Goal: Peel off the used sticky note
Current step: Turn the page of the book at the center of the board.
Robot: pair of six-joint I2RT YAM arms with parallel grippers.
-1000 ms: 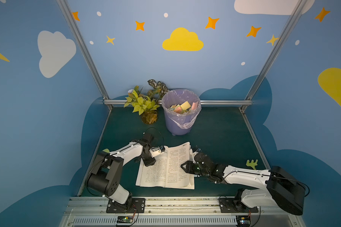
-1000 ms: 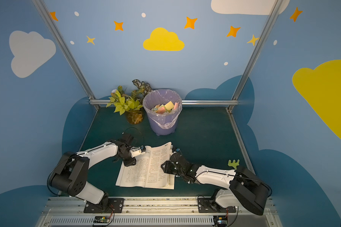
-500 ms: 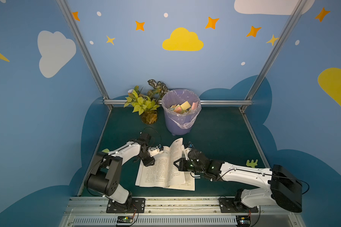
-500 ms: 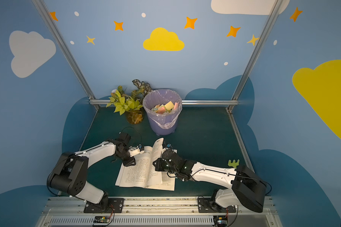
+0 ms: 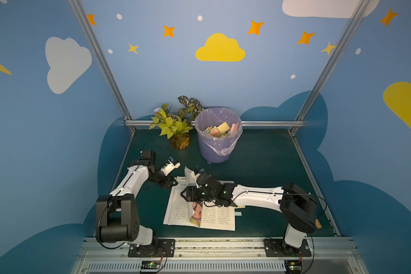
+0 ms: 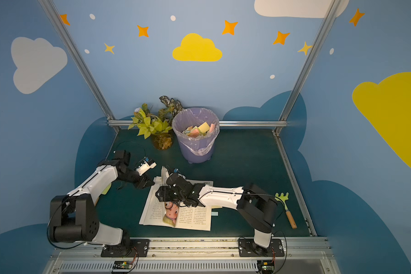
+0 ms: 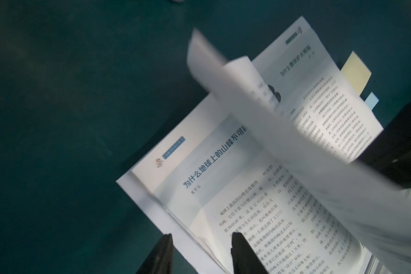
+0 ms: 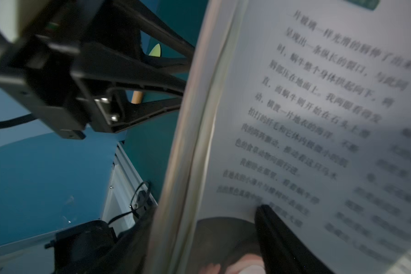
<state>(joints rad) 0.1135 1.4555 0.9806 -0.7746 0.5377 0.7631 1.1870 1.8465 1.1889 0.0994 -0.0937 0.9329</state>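
An open book (image 5: 214,218) lies on the green table, with several pages (image 5: 189,176) standing upright mid-turn above its spine. A yellow sticky note (image 7: 356,71) and a pale blue one (image 7: 371,100) poke out from the book's right edge; the blue tab (image 6: 214,214) also shows in a top view. My right gripper (image 5: 186,193) hovers over the book's middle, open. In the right wrist view one finger (image 8: 278,237) lies against the lifted page and the other is hidden behind the pages. My left gripper (image 7: 202,234) is open over the book's back left corner, holding nothing.
A lilac bin (image 5: 217,135) lined with plastic and holding several coloured notes stands at the back, beside a potted plant (image 5: 176,125). A small green rake (image 6: 286,206) with a wooden handle lies at the right. A yellow-green garden tool lies under the left arm.
My right gripper swept left across the book with a bundle of pages, then opened; the pages now stand upright and an illustrated page shows. My left gripper drew back slightly toward the book's corner.
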